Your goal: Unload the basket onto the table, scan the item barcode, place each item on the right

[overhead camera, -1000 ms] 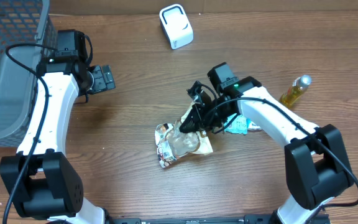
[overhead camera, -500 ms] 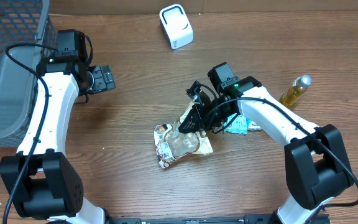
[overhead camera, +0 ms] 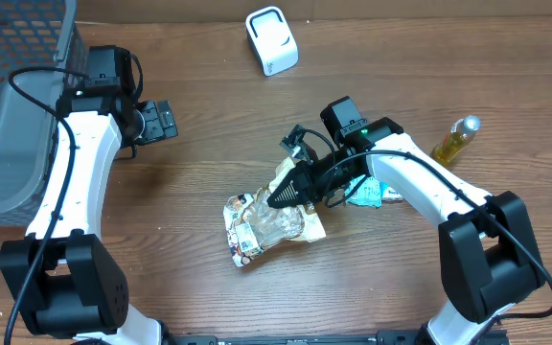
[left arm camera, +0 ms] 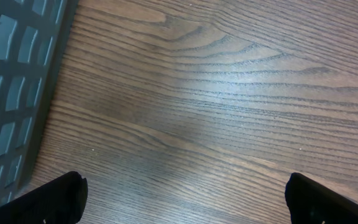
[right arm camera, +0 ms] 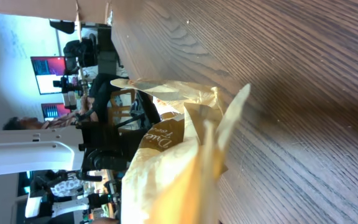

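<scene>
Here the right end effector [overhead camera: 278,199], closed on the edge of the crinkled snack bag [overhead camera: 262,222] at mid-table, is the nearer one, with the bag's long axis running from it toward the robot's left, the white scanner [overhead camera: 271,40] well apart beyond it, and the left end effector [overhead camera: 161,120] wide open and empty.

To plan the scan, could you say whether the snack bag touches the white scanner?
No, the snack bag is mid-table, well apart from the white scanner.
</scene>
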You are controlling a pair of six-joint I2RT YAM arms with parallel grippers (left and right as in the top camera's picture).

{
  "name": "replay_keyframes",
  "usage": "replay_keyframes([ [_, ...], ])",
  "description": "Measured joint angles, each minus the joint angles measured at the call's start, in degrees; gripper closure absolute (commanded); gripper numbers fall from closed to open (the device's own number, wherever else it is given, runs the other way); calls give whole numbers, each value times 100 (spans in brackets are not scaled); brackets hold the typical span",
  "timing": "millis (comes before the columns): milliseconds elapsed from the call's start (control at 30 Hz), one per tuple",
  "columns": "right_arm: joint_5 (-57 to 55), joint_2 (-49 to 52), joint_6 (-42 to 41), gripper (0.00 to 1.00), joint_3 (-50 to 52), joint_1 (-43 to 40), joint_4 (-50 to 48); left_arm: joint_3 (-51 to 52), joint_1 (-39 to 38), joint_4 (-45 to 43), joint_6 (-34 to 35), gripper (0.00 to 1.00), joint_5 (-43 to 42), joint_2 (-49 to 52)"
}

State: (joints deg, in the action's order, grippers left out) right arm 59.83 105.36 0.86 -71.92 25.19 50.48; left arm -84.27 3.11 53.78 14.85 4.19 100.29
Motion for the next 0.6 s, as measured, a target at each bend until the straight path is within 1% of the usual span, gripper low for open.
replay_keyframes([
  [600, 37, 0, 63, 96, 0, 2, 50, 0, 0, 0, 0, 0, 0, 0],
])
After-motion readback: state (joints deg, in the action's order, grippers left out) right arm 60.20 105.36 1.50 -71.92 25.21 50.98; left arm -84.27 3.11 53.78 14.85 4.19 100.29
